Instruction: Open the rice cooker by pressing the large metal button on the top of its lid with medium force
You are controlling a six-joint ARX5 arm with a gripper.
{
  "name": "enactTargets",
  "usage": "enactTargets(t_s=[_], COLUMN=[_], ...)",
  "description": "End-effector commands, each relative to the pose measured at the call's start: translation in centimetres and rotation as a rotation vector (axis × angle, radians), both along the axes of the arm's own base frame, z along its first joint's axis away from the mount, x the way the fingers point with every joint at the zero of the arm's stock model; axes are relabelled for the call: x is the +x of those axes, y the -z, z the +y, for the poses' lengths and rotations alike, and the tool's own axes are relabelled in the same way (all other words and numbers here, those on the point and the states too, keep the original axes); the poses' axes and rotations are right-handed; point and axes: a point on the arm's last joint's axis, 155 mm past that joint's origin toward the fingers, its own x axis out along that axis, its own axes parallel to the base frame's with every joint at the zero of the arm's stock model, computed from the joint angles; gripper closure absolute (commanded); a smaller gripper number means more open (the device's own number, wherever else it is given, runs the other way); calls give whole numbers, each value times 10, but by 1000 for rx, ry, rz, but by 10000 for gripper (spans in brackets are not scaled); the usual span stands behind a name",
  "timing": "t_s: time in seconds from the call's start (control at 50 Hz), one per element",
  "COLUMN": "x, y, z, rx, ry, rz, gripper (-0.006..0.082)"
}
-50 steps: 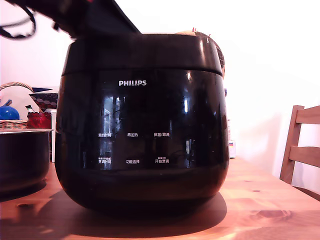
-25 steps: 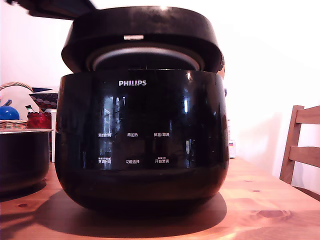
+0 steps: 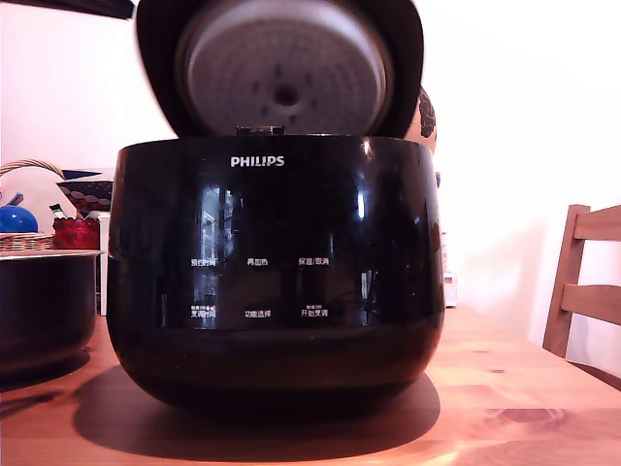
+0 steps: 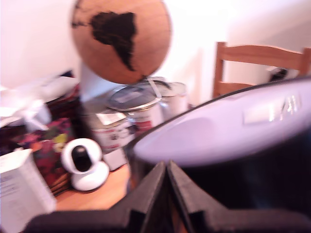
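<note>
The glossy black rice cooker (image 3: 275, 272) with its white PHILIPS logo stands in the middle of the wooden table. Its lid (image 3: 398, 58) stands raised and upright, showing the round silver-grey dimpled inner plate (image 3: 281, 73). The exterior view hides the large metal button. In the wrist view the lid's shiny top (image 4: 218, 136) lies close beyond my gripper (image 4: 167, 167), whose two black fingers are pressed together with nothing between them. A blurred pale patch (image 4: 265, 112) shows on that top; I cannot tell whether it is the button. A dark part of the arm (image 3: 68, 6) crosses the exterior view's top left corner.
A dark metal-rimmed pot (image 3: 44, 306) stands at the exterior view's left, a basket (image 3: 24, 238) with blue and red items behind it. A wooden chair (image 3: 582, 291) is at the right. The wrist view shows a cork globe (image 4: 121, 39), metal pots (image 4: 141, 109), a white camera (image 4: 85, 162).
The lid has swung from shut to fully raised, exposing its inner plate. The arm has lifted off the lid, up toward the exterior view's top left.
</note>
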Motion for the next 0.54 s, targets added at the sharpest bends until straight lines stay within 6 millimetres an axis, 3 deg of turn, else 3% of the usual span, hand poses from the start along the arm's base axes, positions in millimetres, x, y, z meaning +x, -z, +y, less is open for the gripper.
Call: enactTargets(t_s=[0.0,0.32,0.52], x=[0,-2,-5], y=[9,-2,-10], z=[8,44,53], rx=[7,1,-13], ry=[-24,-152,-177], rz=[10,-18,-43], gripper=[788,788,788])
